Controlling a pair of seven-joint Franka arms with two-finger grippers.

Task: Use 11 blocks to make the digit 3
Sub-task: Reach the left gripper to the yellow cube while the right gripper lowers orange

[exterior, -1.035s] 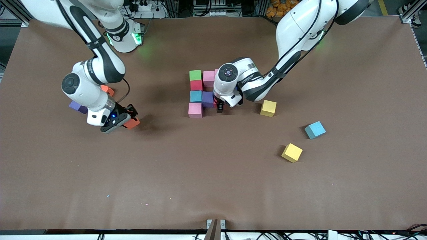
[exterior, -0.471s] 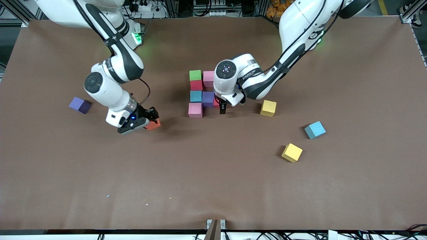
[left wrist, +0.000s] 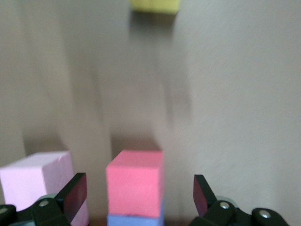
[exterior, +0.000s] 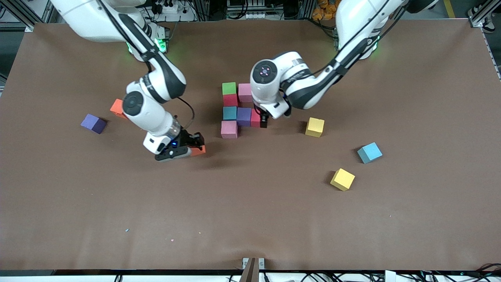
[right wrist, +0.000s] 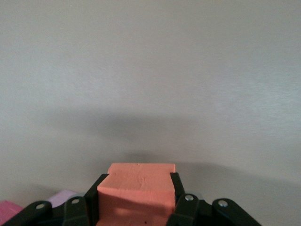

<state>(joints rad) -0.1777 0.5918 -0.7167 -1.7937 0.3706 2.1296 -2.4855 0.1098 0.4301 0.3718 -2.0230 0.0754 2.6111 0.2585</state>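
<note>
Looking from the front, the right tool (exterior: 193, 145) holds an orange block (exterior: 198, 150) over the counter (exterior: 250, 211), near the block cluster (exterior: 235, 111). In the left wrist view, the left tool (left wrist: 136, 197) stands wide around a red block (left wrist: 135, 181).

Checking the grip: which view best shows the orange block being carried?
The right wrist view: the orange block fills the right end effector. The front view shows only a corner; the left wrist view misses it.

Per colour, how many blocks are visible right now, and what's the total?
green block: 1
pink blocks: 3
red blocks: 2
light blue blocks: 2
purple blocks: 2
orange blocks: 2
yellow blocks: 2
total: 14
</note>
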